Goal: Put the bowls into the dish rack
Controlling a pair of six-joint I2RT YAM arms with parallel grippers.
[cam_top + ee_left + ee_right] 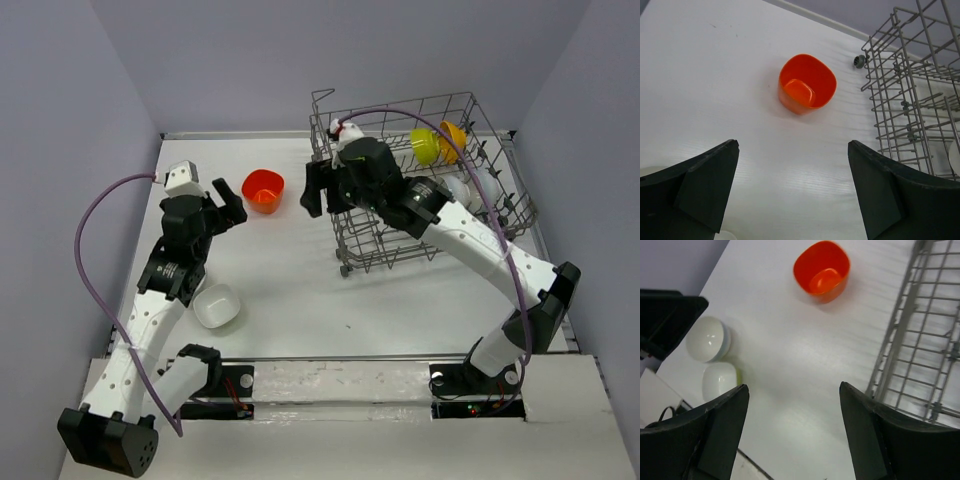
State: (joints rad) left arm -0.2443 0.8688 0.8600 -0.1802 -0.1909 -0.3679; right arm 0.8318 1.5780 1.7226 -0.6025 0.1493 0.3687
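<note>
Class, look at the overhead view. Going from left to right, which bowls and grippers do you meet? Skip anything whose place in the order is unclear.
white bowl → red-orange bowl → right gripper → lime green bowl → orange-yellow bowl

— Where's your red-orange bowl (pixel 806 83)?
— Upright on the table, mouth up, ahead of your left fingers (pixel 705 185) and roughly centred between them.
— And the white ones?
— Two white bowls (pixel 708 338) sit just beside each other, off to the left of your right fingers (pixel 720 430).
— The dish rack (pixel 385 245)?
— Grey wire, to the right of both pairs. A lime green bowl (pixel 424 146) and an orange-yellow bowl (pixel 452 138) stand on edge inside it.
</note>
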